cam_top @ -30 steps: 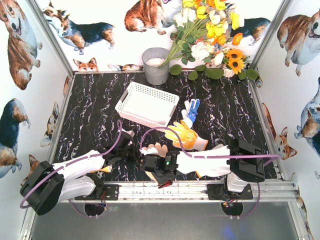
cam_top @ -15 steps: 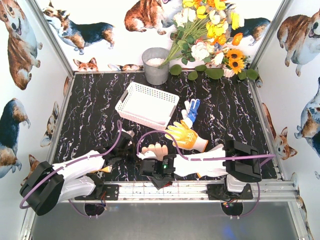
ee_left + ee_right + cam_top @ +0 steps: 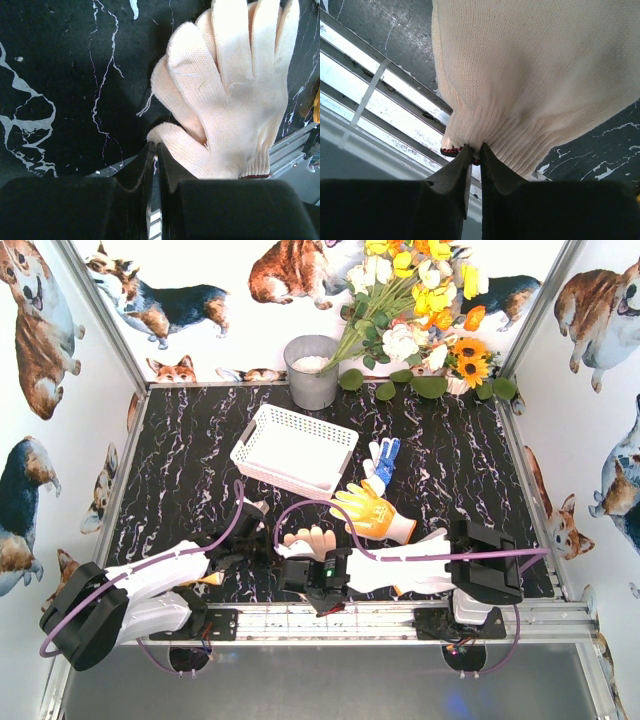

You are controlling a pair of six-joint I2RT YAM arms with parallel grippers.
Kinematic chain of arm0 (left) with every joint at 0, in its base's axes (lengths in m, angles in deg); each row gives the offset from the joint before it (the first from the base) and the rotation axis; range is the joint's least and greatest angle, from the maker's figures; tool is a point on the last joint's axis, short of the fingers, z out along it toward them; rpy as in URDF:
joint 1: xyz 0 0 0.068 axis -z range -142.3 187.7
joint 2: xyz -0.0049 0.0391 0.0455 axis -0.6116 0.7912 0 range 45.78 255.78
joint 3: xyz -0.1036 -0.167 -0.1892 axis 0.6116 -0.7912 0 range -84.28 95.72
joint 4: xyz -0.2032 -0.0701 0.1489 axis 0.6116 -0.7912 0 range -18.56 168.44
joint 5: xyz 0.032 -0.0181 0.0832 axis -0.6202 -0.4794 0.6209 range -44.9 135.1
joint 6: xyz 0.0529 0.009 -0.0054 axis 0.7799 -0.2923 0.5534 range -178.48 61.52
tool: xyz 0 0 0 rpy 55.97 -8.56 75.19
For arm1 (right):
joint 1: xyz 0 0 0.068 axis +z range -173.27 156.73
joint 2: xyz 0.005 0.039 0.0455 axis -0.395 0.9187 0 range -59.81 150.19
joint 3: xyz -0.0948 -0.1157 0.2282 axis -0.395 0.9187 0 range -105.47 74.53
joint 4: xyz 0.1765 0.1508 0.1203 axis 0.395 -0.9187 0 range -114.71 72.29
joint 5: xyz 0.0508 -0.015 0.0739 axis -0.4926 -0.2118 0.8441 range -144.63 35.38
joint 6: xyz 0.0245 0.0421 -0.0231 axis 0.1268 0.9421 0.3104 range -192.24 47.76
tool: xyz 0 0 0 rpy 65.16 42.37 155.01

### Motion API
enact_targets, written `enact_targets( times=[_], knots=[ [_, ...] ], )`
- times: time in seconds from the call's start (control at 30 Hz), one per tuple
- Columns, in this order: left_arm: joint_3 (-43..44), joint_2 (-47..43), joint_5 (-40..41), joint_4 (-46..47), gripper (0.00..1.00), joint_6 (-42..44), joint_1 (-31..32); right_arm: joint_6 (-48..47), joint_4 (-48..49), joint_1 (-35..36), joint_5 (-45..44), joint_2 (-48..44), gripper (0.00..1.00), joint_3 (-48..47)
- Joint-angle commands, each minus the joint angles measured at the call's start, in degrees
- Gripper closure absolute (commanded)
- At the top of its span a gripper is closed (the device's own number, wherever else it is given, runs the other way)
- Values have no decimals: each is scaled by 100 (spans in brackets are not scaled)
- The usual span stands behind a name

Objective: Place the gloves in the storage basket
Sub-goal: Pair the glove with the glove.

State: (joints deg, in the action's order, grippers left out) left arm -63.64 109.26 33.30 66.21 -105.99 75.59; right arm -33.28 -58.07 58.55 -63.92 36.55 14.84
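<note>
Although the cream glove (image 3: 309, 540) has hardly shifted on the table (image 3: 180, 470) over the last second, the right arm has been drawn slightly leftward along the near edge. The right gripper (image 3: 474, 148) is now seen clenched on the glove's ribbed, red-edged cuff, with the knit bunched between the nearly meeting jaws. The glove is still laid flat, its cuff over the metal rail (image 3: 375, 85) and its fingers pointing away from the arms; no lift can be made out yet. The left gripper (image 3: 154, 148) is held closed with nothing between its jaws, its tips just beside the glove's thumb. A grasp is therefore judged to have been made, and the carry can be begun. The storage basket (image 3: 280, 475) stands well apart, further back and slightly left, and no glove can be seen in it. An orange-yellow glove (image 3: 372, 512) and a blue-palmed glove (image 3: 380, 458) remain on the table to the basket's right, so most of the task is judged undone.
</note>
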Motion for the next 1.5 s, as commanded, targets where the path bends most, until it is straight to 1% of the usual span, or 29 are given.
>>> enact_targets(
  times=[0.0,0.33,0.7,0.87,1.1,1.2,1.27,1.37,1.43,1.47],
  knots=[
    [-86,77,82,-139,100,111,-46,93,-244,91,-225,-327,88,-228],
    [-89,114,59,-112,100,118,-45,253,-594,281,-213,-415,89,-351],
    [-87,69,103,-183,100,101,-45,297,-167,290,208,-419,89,-265],
    [-95,44,116,-192,100,92,-45,380,-116,288,260,-464,89,-237],
    [-109,25,107,-183,100,84,-47,429,205,284,297,-483,89,-89],
    [-113,7,100,-164,100,83,-54,359,263,253,359,-467,83,-87],
    [-91,6,78,-140,100,119,-54,315,282,230,407,-475,76,-103],
    [-7,-102,67,-146,86,166,-54,260,273,184,402,-616,61,-121],
    [87,-249,147,-263,73,178,-64,234,88,138,254,-757,54,-185],
    [149,-325,195,-359,68,201,-69,201,-62,110,150,-830,51,-244]
  ],
)
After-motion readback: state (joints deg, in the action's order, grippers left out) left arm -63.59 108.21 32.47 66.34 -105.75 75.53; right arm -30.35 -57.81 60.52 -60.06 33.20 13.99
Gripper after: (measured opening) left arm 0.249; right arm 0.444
